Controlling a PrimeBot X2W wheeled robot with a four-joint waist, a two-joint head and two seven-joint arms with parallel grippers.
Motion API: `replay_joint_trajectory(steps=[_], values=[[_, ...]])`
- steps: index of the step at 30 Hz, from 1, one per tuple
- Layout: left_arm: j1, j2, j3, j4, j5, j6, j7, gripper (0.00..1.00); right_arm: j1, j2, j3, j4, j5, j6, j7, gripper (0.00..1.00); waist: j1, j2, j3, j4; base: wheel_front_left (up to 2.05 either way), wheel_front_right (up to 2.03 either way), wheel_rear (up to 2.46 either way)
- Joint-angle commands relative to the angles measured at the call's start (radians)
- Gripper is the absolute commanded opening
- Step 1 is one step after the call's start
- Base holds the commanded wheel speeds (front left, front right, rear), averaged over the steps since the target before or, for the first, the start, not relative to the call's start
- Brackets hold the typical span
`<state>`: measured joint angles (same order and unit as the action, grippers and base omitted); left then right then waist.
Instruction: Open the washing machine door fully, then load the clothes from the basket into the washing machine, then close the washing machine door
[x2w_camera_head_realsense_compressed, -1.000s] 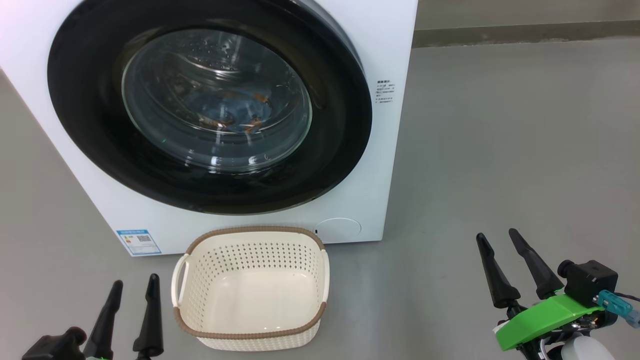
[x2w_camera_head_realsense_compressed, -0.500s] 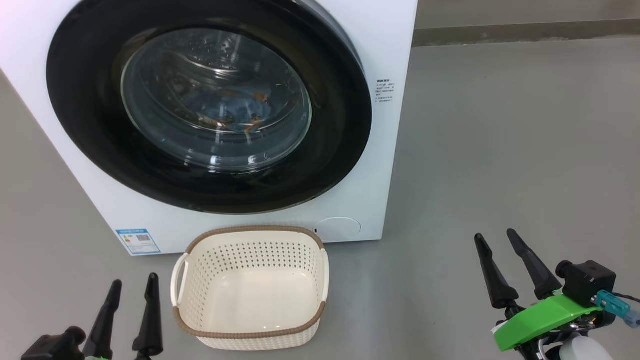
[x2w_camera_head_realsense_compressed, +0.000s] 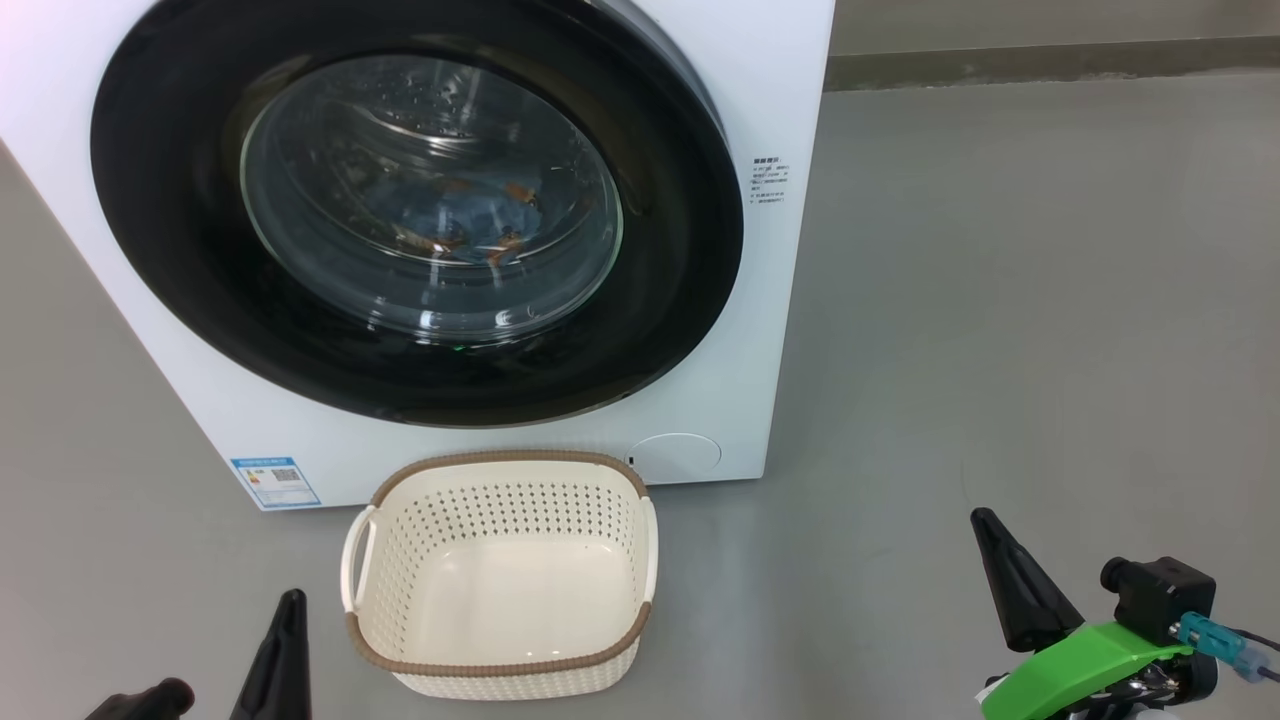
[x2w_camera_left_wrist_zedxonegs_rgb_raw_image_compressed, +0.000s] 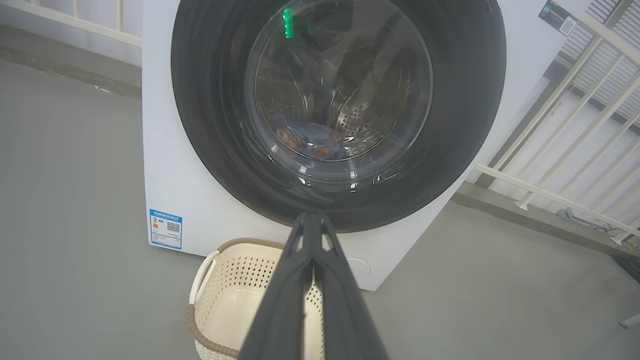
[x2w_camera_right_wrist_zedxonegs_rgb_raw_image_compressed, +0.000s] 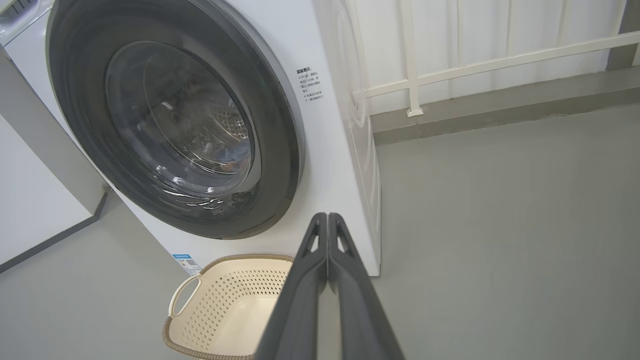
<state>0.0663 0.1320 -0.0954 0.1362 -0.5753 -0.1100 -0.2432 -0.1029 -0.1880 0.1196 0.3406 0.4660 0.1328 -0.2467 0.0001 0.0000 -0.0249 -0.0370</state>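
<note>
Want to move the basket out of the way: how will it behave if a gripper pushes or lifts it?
Probably light: the basket looks empty, with thin perforated plastic walls. Pushed low, it likely slides on the smooth grey floor rather than tipping, being wide and low. Lifted by one side handle, it would probably hang tilted.

A smooth grey floor (x2w_camera_head_realsense_compressed: 1000, 300) spreads out to the right in the head view; a darker grey kerb (x2w_camera_head_realsense_compressed: 1050, 68) runs along its far edge; in the right wrist view a white railing (x2w_camera_right_wrist_zedxonegs_rgb_raw_image_compressed: 407, 60) stands on that kerb, its post foot resting on the ledge; a white wall (x2w_camera_right_wrist_zedxonegs_rgb_raw_image_compressed: 30, 205) with a dark skirting line lies at that view's lower left; in the left wrist view, white rails (x2w_camera_left_wrist_zedxonegs_rgb_raw_image_compressed: 550, 196) slant across the right side.
</note>
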Motion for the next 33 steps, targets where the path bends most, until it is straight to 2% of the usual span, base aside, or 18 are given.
replay_joint_trajectory(steps=[1,6,33], values=[[-0.025,0.012,0.014,-0.018,-0.028,-0.001,0.009,0.0,-0.029,-0.005,-0.011,-0.026,0.038,0.0,0.01,0.0,0.0015,0.0,-0.001,0.001,0.0,0.0,0.0],[-0.032,0.008,0.023,-0.013,-0.07,-0.001,0.024,0.0,-0.028,0.001,-0.02,-0.029,0.085,0.0,0.025,0.0,0.0,0.0,0.002,0.002,0.0,0.0,0.0],[-0.067,-0.012,0.066,0.016,-0.291,-0.004,0.1,0.0,-0.025,0.033,-0.07,-0.042,0.327,-0.001,0.102,0.0,-0.0001,0.0,0.007,0.01,0.0,0.0,0.0]])
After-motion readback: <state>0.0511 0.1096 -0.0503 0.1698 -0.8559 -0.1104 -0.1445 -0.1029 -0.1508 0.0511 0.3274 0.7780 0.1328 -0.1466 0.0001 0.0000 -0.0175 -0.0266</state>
